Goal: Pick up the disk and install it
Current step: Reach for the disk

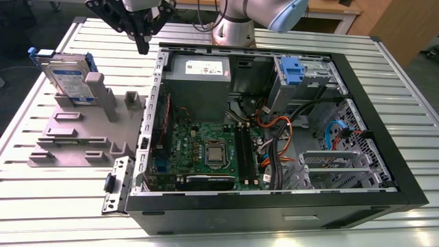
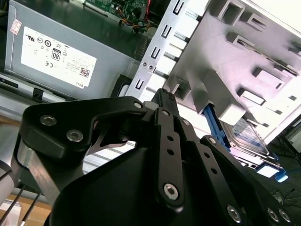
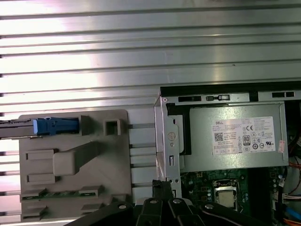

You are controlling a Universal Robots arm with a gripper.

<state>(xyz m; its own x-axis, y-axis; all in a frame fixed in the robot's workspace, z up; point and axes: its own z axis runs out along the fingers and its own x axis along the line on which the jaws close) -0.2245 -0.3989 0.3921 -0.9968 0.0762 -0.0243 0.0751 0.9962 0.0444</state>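
The disk (image 1: 69, 81), one only, stands on edge in a slot of the single grey holder (image 1: 75, 136), its labelled face outward and its blue bracket around it. The holder lies flat on your slatted metal worktop (image 1: 61, 206), just beside the one open computer case (image 1: 274, 211), on the exterior view's left of it.

Your one gripper (image 1: 143, 47) hangs above the gap between holder and case, near the case's wall and apart from the disk. Its two fingers (image 1: 142, 40) are closed together with nothing between them; in both wrist views they meet at one tip (image 2: 163, 94) (image 3: 162, 184).

In the first wrist view you see the disk edge-on (image 3: 55, 126). Inside the case you can count one grey power supply (image 1: 199, 82) and one small blue latch (image 1: 291, 69).
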